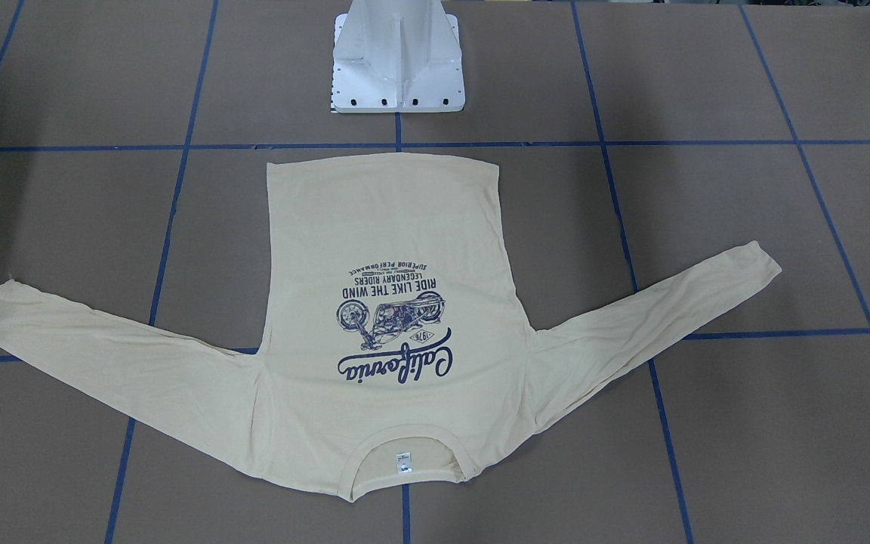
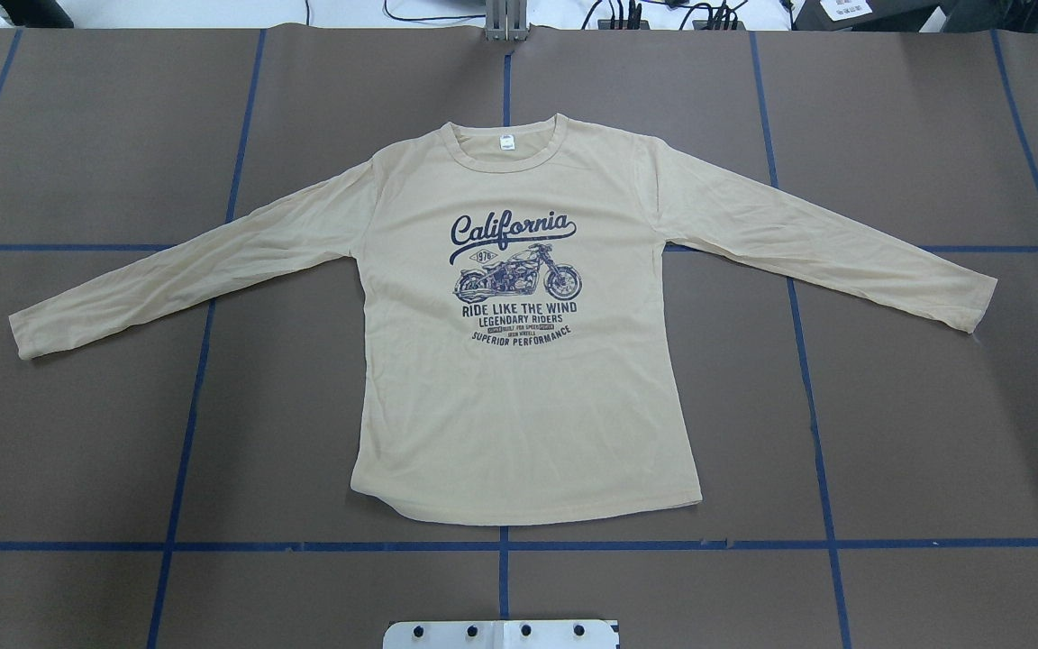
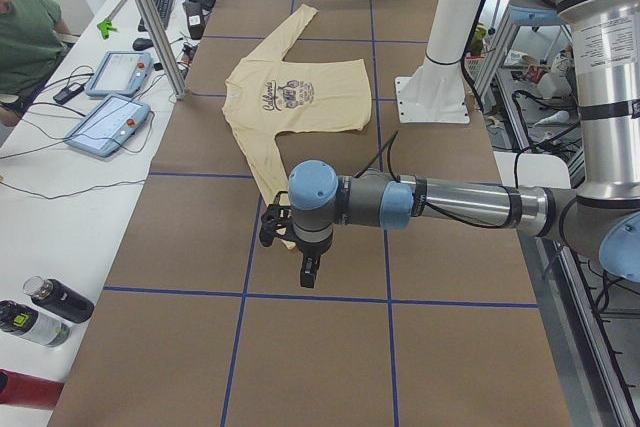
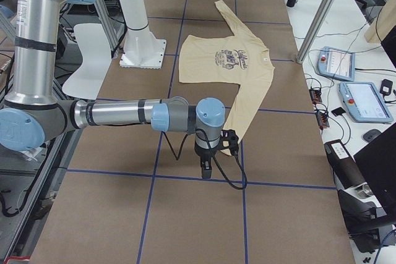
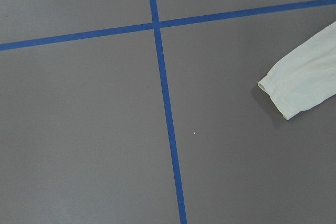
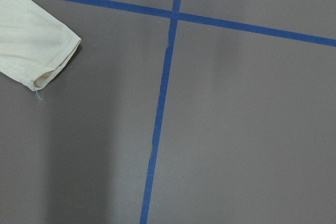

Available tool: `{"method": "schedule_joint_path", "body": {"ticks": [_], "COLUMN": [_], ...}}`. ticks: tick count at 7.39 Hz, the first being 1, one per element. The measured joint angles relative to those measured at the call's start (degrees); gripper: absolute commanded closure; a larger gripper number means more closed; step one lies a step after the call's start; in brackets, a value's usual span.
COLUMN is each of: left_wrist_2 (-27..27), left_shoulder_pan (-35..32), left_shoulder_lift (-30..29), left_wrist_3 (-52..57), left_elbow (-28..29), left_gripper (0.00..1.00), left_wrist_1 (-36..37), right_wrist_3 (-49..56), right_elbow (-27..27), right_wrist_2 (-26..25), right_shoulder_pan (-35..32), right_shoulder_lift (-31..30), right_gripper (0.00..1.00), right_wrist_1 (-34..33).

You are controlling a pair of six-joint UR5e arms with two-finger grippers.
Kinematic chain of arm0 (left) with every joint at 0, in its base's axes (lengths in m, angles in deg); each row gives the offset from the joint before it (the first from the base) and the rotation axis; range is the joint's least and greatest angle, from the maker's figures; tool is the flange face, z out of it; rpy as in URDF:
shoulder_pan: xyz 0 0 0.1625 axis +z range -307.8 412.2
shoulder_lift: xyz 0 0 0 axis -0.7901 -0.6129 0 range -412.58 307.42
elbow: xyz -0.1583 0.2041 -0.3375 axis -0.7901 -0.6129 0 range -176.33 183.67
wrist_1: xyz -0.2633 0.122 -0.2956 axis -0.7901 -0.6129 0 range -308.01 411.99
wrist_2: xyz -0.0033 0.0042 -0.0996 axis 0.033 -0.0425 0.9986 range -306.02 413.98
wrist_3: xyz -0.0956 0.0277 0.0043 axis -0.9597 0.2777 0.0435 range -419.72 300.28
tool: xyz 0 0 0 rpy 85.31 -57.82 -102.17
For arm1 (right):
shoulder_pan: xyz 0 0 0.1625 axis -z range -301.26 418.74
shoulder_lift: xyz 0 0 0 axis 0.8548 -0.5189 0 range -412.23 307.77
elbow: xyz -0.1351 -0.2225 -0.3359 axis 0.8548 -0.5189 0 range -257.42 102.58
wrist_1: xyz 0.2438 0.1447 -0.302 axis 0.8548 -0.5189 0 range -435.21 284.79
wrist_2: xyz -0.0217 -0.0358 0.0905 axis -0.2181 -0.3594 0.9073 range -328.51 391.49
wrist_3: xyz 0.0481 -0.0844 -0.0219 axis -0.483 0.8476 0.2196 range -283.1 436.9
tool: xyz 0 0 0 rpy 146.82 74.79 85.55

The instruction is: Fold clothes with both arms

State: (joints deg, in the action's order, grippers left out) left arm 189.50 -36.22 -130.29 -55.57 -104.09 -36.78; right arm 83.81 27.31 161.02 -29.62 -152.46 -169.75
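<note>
Light: bright, even, from overhead.
Shadows: faint and soft under the T-shirt sleeves; a dim band on the table in the right wrist view.
Focus: sharp throughout.

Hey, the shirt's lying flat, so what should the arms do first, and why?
Likely move the left gripper and right gripper toward the sleeve cuffs. The shirt lies flat, sleeves spread, untouched, and each wrist view shows a cuff just off to one side.

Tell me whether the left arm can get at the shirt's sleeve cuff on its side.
Probably yes. The left arm holds its tool near that sleeve cuff, which lies flat on the table in the wrist view, with nothing on it or in the way.
</note>
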Motion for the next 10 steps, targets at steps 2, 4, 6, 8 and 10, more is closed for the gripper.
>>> {"method": "schedule_joint_path", "body": {"ticks": [2, 4, 6, 8, 10], "left_wrist_2": [-0.14, -0.18, -0.30, -0.70, -2.37], "left_shoulder_pan": [0.02, 0.04, 0.05, 0.06, 0.05], "left_shoulder_lift": [-0.06, -0.07, 0.01, -0.11, -0.65], "left_wrist_3": [0.06, 0.18, 0.38, 0.91, 3.09], "left_elbow": [-0.06, -0.50, -2.16, -5.08, -7.10], "left_gripper": [0.00, 0.00, 0.00, 0.00, 0.00], "left_wrist_1": [0.00, 0.02, 0.17, 0.08, 0.05], "right_wrist_3": [0.01, -0.02, 0.08, 0.01, -0.11], "right_elbow": [0.05, 0.10, 0.83, 1.25, 1.03], "right_wrist_2": [-0.04, -0.07, -0.04, -0.01, 0.14], "right_shoulder_pan": [-0.05, -0.05, -0.04, 0.05, 0.34], "right_shoulder_lift": [0.06, 0.31, 0.57, 2.39, 4.77], "right_gripper": [0.00, 0.00, 0.00, 0.00, 0.00], "right_wrist_1": [0.72, 0.83, 0.86, 0.92, 0.88]}}
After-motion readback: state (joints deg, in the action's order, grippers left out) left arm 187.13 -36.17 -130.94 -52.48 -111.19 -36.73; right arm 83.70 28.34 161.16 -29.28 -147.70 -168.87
